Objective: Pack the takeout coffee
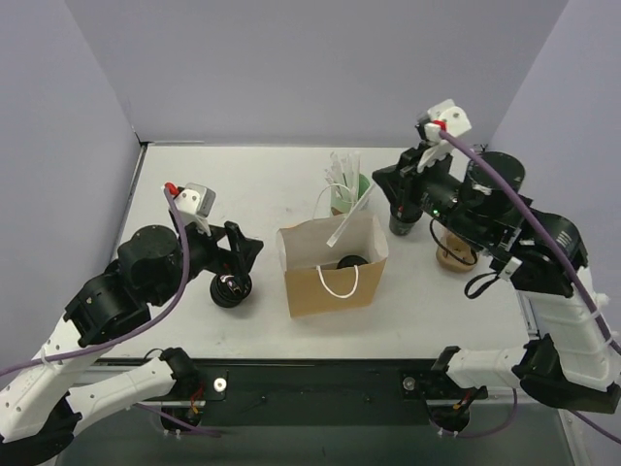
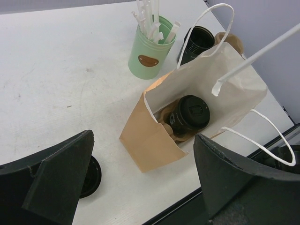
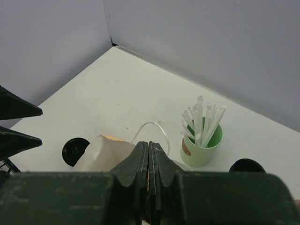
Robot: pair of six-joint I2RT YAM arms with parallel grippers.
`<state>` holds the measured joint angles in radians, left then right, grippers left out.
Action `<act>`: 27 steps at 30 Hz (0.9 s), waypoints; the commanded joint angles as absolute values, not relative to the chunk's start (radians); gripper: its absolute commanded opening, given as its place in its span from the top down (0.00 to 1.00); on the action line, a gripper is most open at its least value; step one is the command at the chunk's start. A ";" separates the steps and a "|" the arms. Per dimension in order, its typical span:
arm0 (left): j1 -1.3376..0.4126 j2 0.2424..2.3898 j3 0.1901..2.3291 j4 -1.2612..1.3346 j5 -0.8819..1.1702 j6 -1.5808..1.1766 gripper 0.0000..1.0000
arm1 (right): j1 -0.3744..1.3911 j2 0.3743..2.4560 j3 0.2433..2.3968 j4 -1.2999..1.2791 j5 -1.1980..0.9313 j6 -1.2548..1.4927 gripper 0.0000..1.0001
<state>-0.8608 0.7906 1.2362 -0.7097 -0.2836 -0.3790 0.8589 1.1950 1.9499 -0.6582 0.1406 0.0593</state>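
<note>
1. Standing inside the brown paper bag (image 1: 325,282) at the middle of the white table (image 1: 243,184), the takeout coffee (image 2: 190,115) shows its round black plastic lid through the open mouth. Brown moulded cardboard sits round its base.
2. The bag is boxy, creased kraft paper with thin white cord handles (image 2: 220,5). One loop rises at its 12 o'clock wall and the other hangs over the 6 o'clock wall.
3. A white wrapped straw (image 2: 262,52) slants across the bag's mouth, its upper end pointing to 1 o'clock. I cannot tell what holds it there.
4. At 12 o'clock from the bag, just beside it, stands a smooth mint-green cup (image 2: 147,56) with a brown oval label, bristling with white straws.
5. At 2 o'clock stands an open-topped black cup (image 2: 199,41). At 3 o'clock, well apart, is a brown cardboard thing (image 1: 452,254) that I cannot make out.
6. At 9 o'clock, apart from the bag, lies a squat stack of flat black ringed lids (image 1: 231,289).
7. The left gripper (image 2: 143,138) hangs above those lids, its jaws spread wide.
8. The right gripper (image 3: 149,159) hovers at 1 o'clock from the bag, its dark fingers pressed flat together.
</note>
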 commanded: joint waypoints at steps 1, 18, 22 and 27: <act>-0.856 0.752 1.238 -0.699 -0.281 -0.373 0.03 | 0.930 1.255 1.919 -0.624 0.259 0.051 1.00; -0.856 0.730 1.253 -0.624 -0.190 -0.354 0.03 | 1.003 1.220 1.748 -0.773 0.369 0.458 0.00; -0.856 0.701 1.237 -0.595 -0.181 -0.365 0.03 | 1.002 1.114 1.701 -0.903 0.508 0.627 0.00; -0.856 0.652 1.201 -0.560 -0.179 -0.390 0.03 | 1.002 0.974 1.631 -0.988 0.586 0.778 0.00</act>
